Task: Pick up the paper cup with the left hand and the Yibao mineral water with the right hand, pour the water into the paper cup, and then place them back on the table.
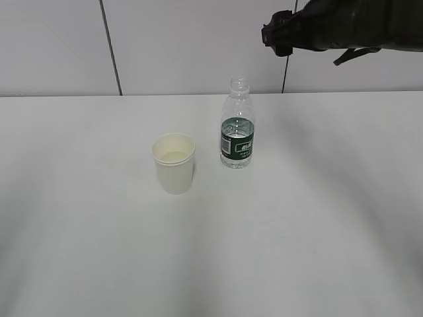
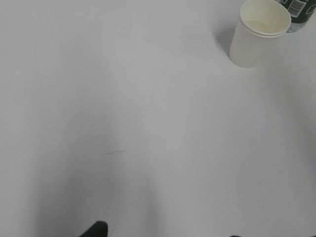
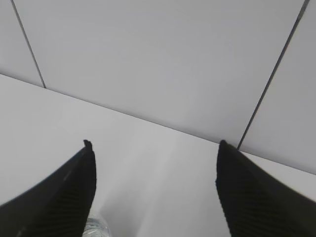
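Yibao mineral water [image 1: 237, 125] stands upright, mouth up, beside the upright paper cup [image 1: 174, 163]; right hand [image 3: 154, 190] spread wide above, left hand's state unclear.

the paper cup [image 1: 174, 164] stands upright on the bench [image 1: 317, 218], near its middle. the yibao mineral water [image 1: 237, 125] stands upright just beside it, to the right and a little further back, the two apart. the right pincer [image 3: 154, 148] hangs high above the bench, up and to the right of the bottle, touching nothing. behind the bench rises a panelled wall [image 1: 185, 39].
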Robot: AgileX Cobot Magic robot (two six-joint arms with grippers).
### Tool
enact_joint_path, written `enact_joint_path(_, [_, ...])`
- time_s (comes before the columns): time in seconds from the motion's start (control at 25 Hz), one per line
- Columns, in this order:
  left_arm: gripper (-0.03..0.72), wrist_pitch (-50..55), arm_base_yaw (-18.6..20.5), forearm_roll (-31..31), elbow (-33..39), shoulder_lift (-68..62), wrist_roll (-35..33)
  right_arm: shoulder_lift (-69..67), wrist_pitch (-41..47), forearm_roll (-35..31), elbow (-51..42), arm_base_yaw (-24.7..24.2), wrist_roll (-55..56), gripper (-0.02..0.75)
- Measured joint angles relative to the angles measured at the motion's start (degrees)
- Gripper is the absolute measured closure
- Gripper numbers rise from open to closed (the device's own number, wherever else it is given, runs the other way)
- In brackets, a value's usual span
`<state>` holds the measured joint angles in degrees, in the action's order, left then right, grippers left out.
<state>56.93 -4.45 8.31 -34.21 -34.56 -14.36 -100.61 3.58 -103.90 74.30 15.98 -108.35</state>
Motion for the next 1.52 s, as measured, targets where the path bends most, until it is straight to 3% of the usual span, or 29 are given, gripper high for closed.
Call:
enact_joint_path(0.56, [0.253, 0.4, 0.0, 0.1, 2.9, 22.4, 0.1, 4.7, -0.9, -0.1, 0.0, 0.0, 0.0, 0.150])
enact_joint_path(1.0, [0.253, 3.9, 0.0, 1.4, 2.9, 34.5, 5.2, 7.4, -1.4, -0.1, -1.2, 0.0, 0.0, 0.152])
enact_joint_path(1.52, [0.253, 7.1, 0.0, -4.6, 4.0, 35.6, 12.7, 9.9, -1.7, -0.1, -2.8, 0.0, 0.0, 0.152])
